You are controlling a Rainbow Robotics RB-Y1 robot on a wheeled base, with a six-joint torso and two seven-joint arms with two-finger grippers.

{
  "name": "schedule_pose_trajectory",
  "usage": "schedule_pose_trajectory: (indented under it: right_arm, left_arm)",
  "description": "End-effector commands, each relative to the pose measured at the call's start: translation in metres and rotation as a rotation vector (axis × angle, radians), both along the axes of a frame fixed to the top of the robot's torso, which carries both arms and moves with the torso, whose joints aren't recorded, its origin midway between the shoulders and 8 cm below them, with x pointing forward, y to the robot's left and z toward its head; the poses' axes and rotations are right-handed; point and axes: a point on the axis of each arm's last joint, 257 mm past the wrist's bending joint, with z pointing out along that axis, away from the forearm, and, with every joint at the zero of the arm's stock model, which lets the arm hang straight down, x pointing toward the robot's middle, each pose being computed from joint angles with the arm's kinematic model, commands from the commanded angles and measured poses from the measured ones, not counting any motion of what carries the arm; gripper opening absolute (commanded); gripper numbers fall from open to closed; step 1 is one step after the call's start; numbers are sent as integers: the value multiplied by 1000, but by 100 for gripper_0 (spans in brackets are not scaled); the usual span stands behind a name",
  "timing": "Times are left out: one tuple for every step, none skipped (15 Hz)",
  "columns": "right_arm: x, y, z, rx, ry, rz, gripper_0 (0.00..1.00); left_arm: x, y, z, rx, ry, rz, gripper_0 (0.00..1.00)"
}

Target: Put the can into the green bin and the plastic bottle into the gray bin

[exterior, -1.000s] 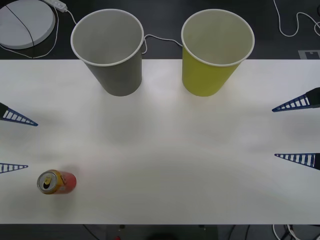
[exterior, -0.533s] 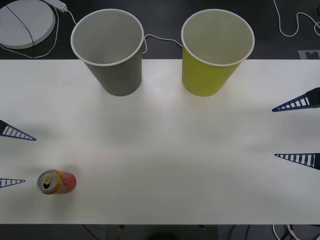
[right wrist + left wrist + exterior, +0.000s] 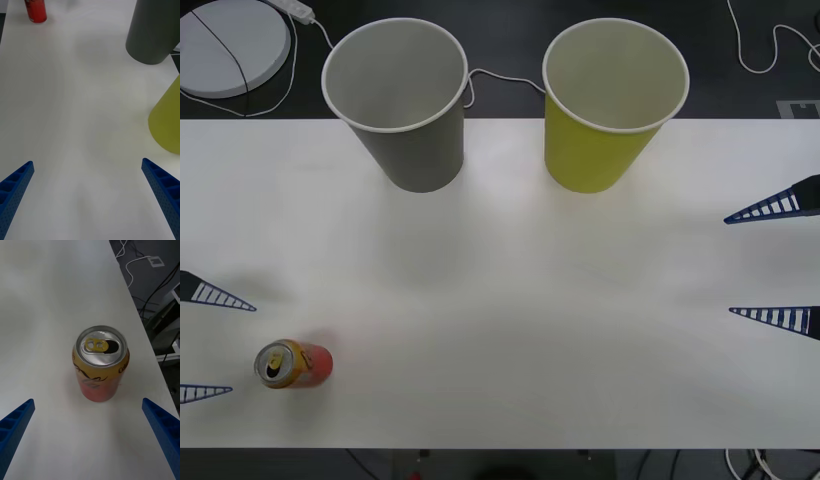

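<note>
White desk fills the workspace, dark floor and cables beyond its far edge. Left tool sits at the desk's left side, fingers spread wide with nothing between them, lined up on the can, which stands upright near the front left corner, just beside the tool. This looks like the approach to the can; the next move calls for advancing until the fingers flank it, then closing. Right tool waits at the right edge, fingers also spread. Gray cup and green cup stand at the far edge, well apart from the can. No plastic bottle can be made out.
</note>
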Motion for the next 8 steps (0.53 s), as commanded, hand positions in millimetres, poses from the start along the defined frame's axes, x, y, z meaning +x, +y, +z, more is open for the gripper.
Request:
schedule_pose_trajectory:
  right_arm:
    - [0,0,0,0,0,0,100]
    - [0,0,0,0,0,0,100]
    - [0,0,0,0,0,0,100]
    - [0,0,0,0,0,0,100]
    - [0,0,0,0,0,0,100]
    - [0,0,0,0,0,0,100]
    - [0,0,0,0,0,0,100]
    - [0,0,0,0,0,0,100]
  left_arm:
    - [-6,4,-12,-11,5,1,100]
    - [-8,5,-15,-18,8,3,100]
    - [-10,5,-17,-27,11,8,100]
    - [-12,3,-20,-37,20,10,100]
    - [-15,2,-22,-47,26,10,100]
    - [-16,0,-23,-54,28,11,100]
    - [-17,-1,-24,-62,29,13,100]
    - [-21,-2,-26,-72,37,14,100]
